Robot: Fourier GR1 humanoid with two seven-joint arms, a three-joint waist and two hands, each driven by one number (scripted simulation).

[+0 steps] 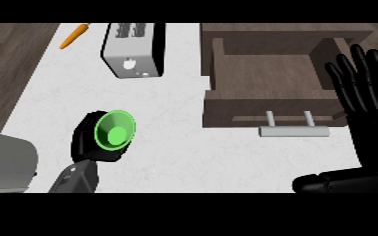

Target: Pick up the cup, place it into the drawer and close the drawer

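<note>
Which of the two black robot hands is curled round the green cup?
The left hand, at the view's lower left, curls round the round green cup. The right hand stands open beside the brown wooden drawer.

The left hand (87, 140) hid only part of the green round cup (115, 134); beside it, a grey appliance (15, 162) ran off-frame.

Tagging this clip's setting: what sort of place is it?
Most likely a kitchen counter: a white worktop carrying a toaster, a carrot and a green cup, beside an open wooden drawer.
</note>
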